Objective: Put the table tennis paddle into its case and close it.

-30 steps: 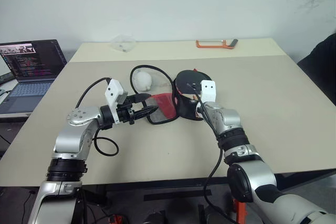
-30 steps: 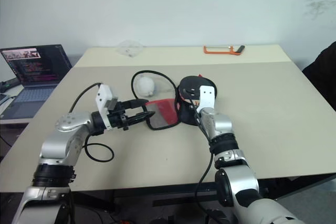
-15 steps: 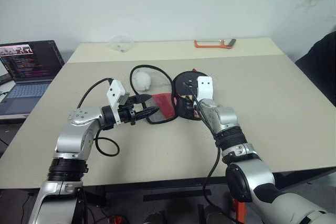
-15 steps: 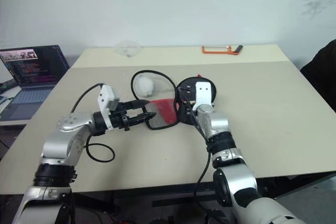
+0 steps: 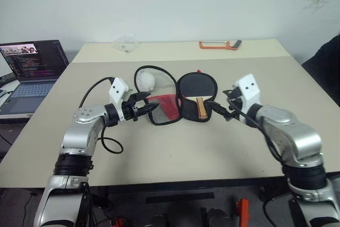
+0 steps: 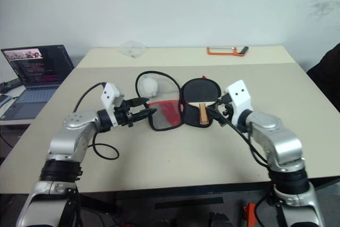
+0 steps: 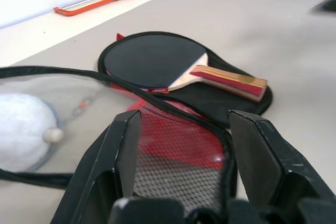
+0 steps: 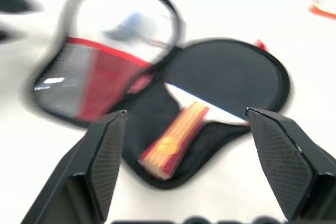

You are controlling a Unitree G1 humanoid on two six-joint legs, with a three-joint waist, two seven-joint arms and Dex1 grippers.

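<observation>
Beige desk (image 5: 159, 152) carries everything, and at its far left edge a laptop (image 5: 33, 67) stands open. The left fingers (image 5: 144, 109) point level across the desk toward the right, spread apart with nothing between them; in the left wrist view their two black pads (image 7: 123, 153) straddle the red mesh end of the case (image 5: 162, 107) without closing on it. Just beyond those fingers the case lies flat and unzipped, spread open in two halves. The half nearer the left fingers shows the red mesh panel and a clear window, with a small white pouch (image 5: 144, 81) lying by that window. The other half, farther from the left fingers and nearer the right ones, is the black lining.

On that black half rests the paddle (image 6: 198, 95), black rubber face up, its round head away from the robot and its red-striped wooden handle pointing back toward the robot. It sits within the outline of the case, with the other half not folded over it.

The right fingers (image 5: 224, 107) hover just right of the paddle's handle, clear of it, pointing left across the desk; they are spread wide and hold nothing.

Far behind both sets of fingers, near the desk's back edge, lie a clear plastic lid (image 5: 124, 44) and an orange hacksaw (image 5: 219, 44).
</observation>
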